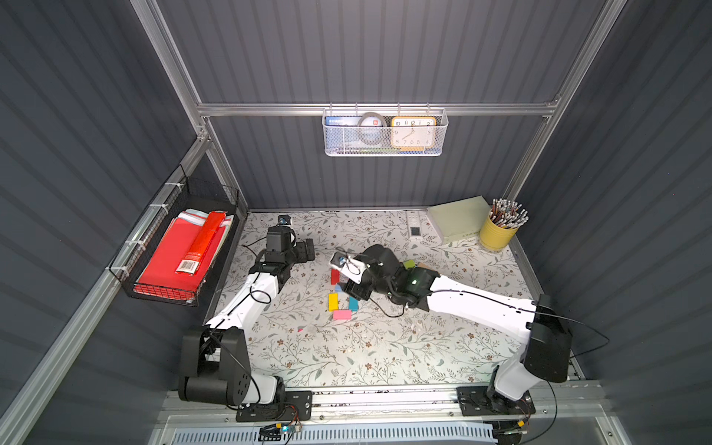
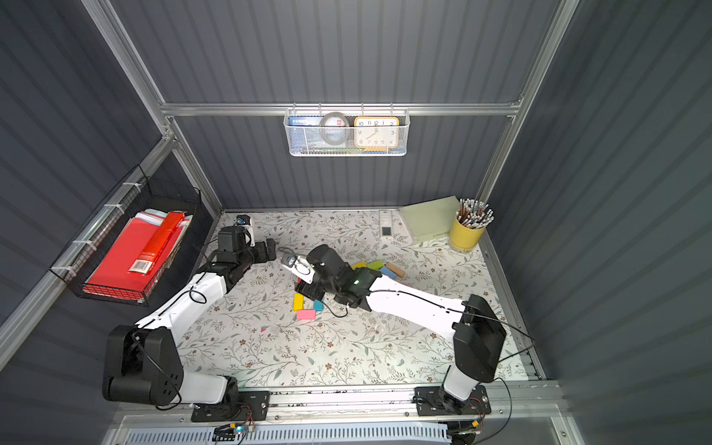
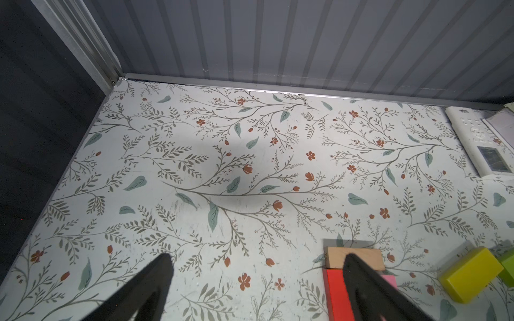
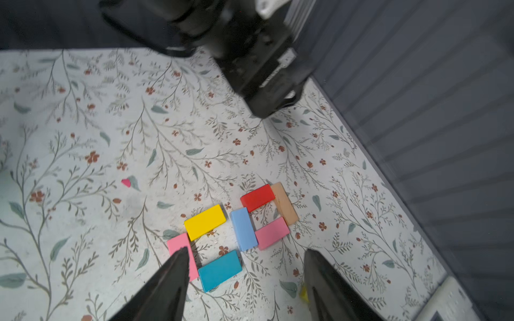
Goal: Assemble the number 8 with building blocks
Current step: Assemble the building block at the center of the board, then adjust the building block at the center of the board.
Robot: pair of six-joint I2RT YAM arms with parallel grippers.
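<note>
Landmark: flat light-blue wooden block (image 4: 243, 229), on the floral-patterned table (image 4: 83, 116).
Number 8 (image 4: 239, 241): seemingly complete; closed loops adjoin the landmark on both sides.
Remaining: perhaps closing small gaps.
Right jaws: partly open, empty, hovering over the landmark.
Left jaws: wide open, empty, well away from the landmark.

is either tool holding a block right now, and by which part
Nothing is held. The right tool stands open above the blocks, touching none, and the left tool is open and empty.
</note>
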